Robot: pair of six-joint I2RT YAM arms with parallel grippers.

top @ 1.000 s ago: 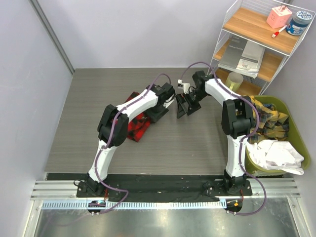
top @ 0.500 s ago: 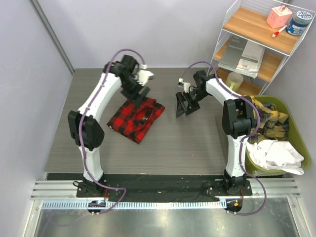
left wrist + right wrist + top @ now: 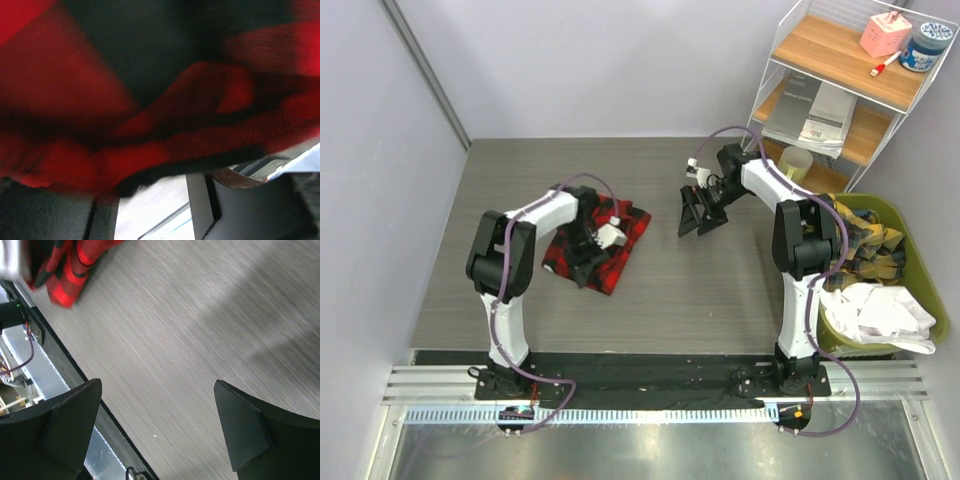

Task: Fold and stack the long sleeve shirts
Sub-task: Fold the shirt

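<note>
Resting on folded checked shirt [image 3: 625, 222] near bench [image 3: 720, 290] middle: left claw [image 3: 585, 255], grip cannot be told | right claw [image 3: 700, 215]: spread wide, empty

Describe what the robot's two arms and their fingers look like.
The left arm and the right arm match: glossy white tubular links joined by bulky black joints, mounted on black bases. A thin purple cable loops along each arm. The right arm's fingers are matte black and wedge-shaped. No lettering is legible.
</note>
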